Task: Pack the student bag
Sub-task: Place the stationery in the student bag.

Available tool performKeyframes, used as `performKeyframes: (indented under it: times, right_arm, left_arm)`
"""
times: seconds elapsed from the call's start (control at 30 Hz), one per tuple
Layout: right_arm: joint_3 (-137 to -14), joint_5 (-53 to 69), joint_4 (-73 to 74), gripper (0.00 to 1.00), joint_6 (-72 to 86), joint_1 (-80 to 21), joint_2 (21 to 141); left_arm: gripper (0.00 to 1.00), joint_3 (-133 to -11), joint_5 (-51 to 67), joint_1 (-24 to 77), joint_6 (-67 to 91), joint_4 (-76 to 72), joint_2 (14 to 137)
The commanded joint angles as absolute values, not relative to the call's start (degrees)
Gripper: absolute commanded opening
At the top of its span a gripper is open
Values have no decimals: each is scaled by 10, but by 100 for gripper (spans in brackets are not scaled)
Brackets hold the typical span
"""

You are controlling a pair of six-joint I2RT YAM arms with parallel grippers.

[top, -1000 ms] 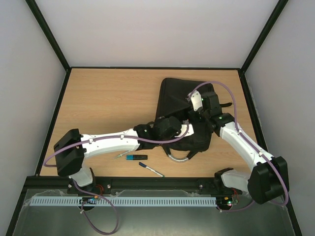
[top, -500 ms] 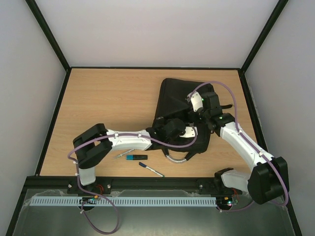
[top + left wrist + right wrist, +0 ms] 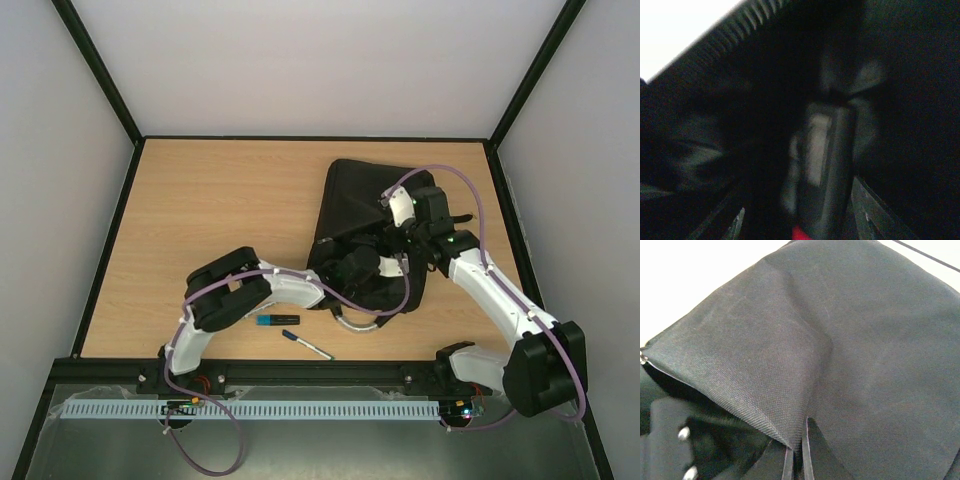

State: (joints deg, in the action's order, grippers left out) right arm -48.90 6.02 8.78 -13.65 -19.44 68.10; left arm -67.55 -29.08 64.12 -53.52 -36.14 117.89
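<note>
The black student bag [image 3: 352, 192] lies right of the table's middle. My right gripper [image 3: 388, 232] is shut on the edge of its top flap [image 3: 790, 355] and holds the fabric lifted, with the fingers pinched together [image 3: 799, 440]. My left gripper [image 3: 375, 268] reaches into the bag's opening under that flap. In the left wrist view its fingers [image 3: 865, 212] stand wide apart in the bag's dark inside [image 3: 905, 75]. A blurred dark oblong object [image 3: 822, 170] with a pale label and a red end lies between them. I cannot tell whether they touch it.
A blue-and-black marker [image 3: 277, 320] and a white pen with a dark blue cap lie on the wooden table near the front edge, left of the bag's grey handle loop [image 3: 357, 323]. Black straps stick out at the bag's right side [image 3: 458, 215].
My left arm has folded its elbow up and pushed its gripper to the right, deeper into the bag's opening. The right gripper keeps holding the flap in about the same place.
</note>
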Motion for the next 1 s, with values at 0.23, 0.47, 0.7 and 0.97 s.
performKeyframes:
  times: [0.23,0.47,0.7,0.97]
  right_arm:
    - [-514,109,55,1,-119,-205,648]
    - [-515,92,53,1,-118,-204,655]
    - [-512,89,52,1,-120,-203,655]
    - [-511,99,54,1,-121,-202,656]
  left_arm:
    - [72,-635,-362,656,-474,-371,1100]
    - [72,-597,-324,698,-365,-221,972]
    - [69,-588,-244,729,-201,0,866]
    - [65,-588,-121,735,-124,277,816]
